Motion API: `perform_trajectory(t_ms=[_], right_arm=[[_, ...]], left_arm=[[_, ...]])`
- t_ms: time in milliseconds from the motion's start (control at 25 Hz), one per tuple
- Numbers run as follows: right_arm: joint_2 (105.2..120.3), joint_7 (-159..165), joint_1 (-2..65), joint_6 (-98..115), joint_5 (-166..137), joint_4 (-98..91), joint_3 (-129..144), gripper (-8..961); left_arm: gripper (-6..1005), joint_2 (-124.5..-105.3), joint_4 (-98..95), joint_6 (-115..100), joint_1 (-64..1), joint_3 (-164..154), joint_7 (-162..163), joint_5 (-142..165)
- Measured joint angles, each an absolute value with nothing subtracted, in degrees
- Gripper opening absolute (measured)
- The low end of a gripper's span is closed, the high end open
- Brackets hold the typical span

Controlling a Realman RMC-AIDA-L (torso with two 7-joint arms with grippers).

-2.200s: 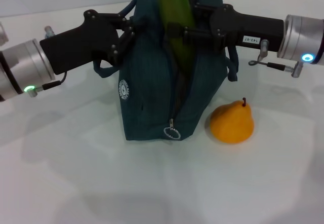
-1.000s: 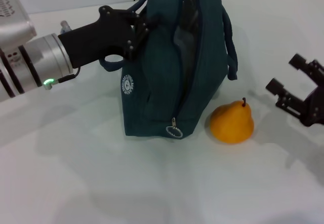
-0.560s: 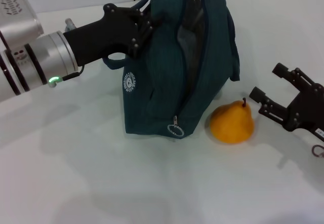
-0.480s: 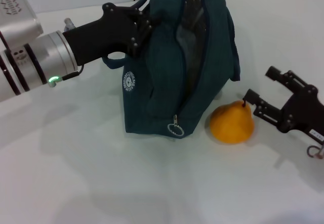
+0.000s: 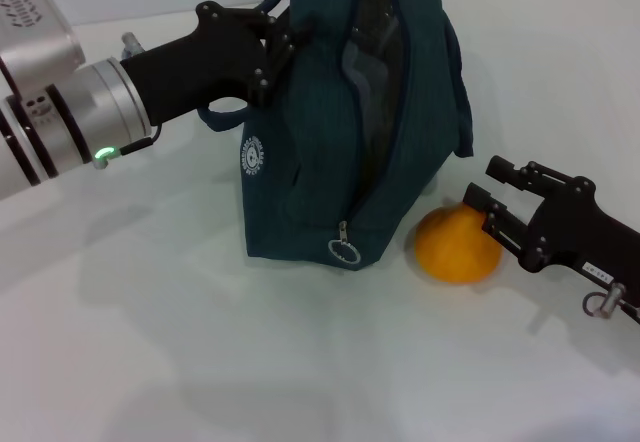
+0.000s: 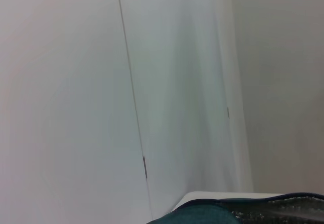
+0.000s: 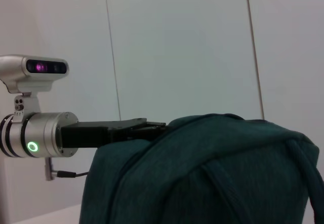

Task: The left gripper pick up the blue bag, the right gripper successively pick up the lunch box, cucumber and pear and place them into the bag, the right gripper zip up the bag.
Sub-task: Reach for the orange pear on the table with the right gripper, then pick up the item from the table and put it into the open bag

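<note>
The blue bag point(image 5: 320, 152) stands upright on the white table with its top zipper open. My left gripper point(image 5: 268, 47) is shut on the bag's upper left edge by a handle. The pear point(image 5: 452, 249) lies on the table just right of the bag. Low beside it on the right is my right gripper point(image 5: 486, 187), open, with its fingers at the pear's upper end, whose stem is hidden. The right wrist view shows the bag point(image 7: 202, 173) and the left gripper point(image 7: 136, 131) from the side. The lunch box and cucumber are hidden.
The zipper's ring pull point(image 5: 342, 252) hangs at the bag's near bottom end. Bare white table point(image 5: 250, 362) spreads in front of the bag. A pale panelled wall point(image 7: 177, 46) stands behind. A strip of the bag's rim point(image 6: 228, 214) shows in the left wrist view.
My right gripper has come in from the right and dropped to the pear, and its fingers now cover the pear's top. The left gripper and bag shifted only slightly.
</note>
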State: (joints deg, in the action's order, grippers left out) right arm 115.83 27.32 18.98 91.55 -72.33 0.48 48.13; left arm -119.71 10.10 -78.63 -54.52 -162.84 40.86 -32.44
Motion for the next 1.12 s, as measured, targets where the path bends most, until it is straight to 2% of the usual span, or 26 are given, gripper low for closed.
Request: perform_trajectory(t_ms=[120, 280, 640, 1080, 1120], right_arm=[[115.82, 26.9, 19.3, 91.6, -72.5, 0.5, 48.2, 459], [115.82, 26.0, 19.3, 91.5, -73.1, 0.5, 48.2, 402], [115.89, 25.8, 19.3, 90.7, -73.7, 0.5, 48.2, 403], [115.90, 25.8, 19.8, 89.9, -73.9, 0.5, 48.8, 68], [115.86, 25.8, 19.8, 90.2, -74.0, 0.5, 48.8, 60]], left_arm=[[151, -119.71, 10.0, -78.5, -54.6, -162.8, 40.6, -32.5], [152, -119.71, 10.0, -78.5, -54.4, -162.9, 40.4, -33.1], [154, -119.71, 9.8, -78.5, -54.2, -162.9, 40.2, -33.2], [156, -119.71, 9.8, -78.5, -54.3, -162.9, 40.2, -33.2], [156, -119.71, 9.8, -78.5, -54.3, -162.9, 40.2, -33.2]])
